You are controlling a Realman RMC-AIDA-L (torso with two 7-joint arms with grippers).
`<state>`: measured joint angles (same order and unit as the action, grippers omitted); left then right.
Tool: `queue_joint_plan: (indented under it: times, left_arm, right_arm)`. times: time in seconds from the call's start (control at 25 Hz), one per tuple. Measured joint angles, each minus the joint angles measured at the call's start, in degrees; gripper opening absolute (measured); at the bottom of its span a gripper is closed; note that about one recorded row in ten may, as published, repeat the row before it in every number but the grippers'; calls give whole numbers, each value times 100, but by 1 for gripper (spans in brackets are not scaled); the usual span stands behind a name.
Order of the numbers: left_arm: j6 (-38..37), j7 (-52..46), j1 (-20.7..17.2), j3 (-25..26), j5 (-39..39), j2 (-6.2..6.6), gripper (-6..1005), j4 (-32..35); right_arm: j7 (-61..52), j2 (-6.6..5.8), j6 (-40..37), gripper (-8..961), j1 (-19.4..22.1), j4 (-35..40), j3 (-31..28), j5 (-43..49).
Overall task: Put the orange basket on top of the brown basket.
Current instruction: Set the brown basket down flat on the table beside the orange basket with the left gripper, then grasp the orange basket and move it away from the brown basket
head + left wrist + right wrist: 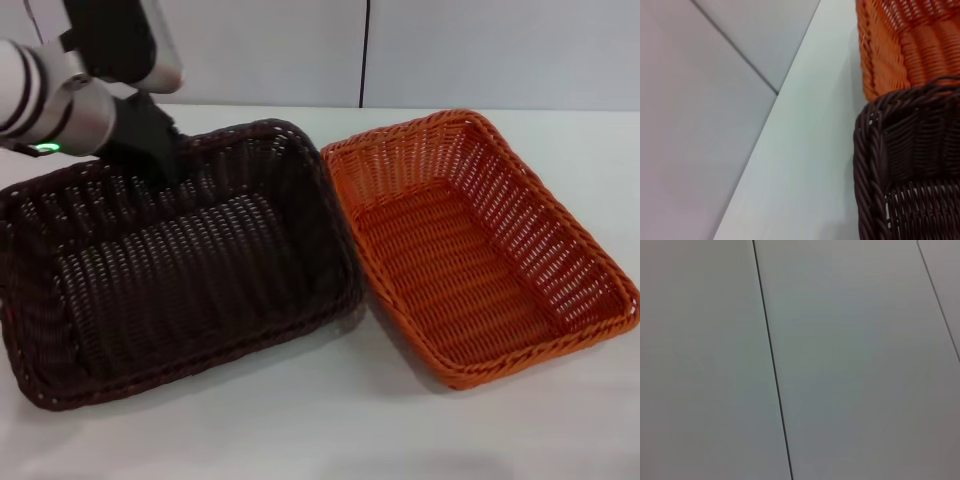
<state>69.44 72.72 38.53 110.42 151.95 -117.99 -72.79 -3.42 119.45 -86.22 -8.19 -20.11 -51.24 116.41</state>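
The brown basket sits on the white table at the left, its right end touching the orange basket, which lies on the table at the right. Both are empty. My left gripper is down at the brown basket's far rim, its black fingers dark against the weave. The left wrist view shows a corner of the brown basket with the orange basket behind it. My right gripper is out of view; its wrist view shows only wall panels.
The white table has bare surface in front of both baskets. A grey panelled wall stands behind the table's far edge.
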Motion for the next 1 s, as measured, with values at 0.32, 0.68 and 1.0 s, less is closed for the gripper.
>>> queue_joint_plan:
  times: [0.32,0.68,1.0]
  left_arm:
    - [-464,145,209,-923,-46,-24,241,560]
    - [-1210,-137,120,-1554,-100,-48,421,517]
    - [-1483,-283,16,-1504,-216,-38,608,266]
  right_arm:
    - [0,-16,50,759,-80,36,0,-19]
    - [0,-43,175,759,-238,111,-1,14]
    - [0,-53,242,759,-277,181,-1,30]
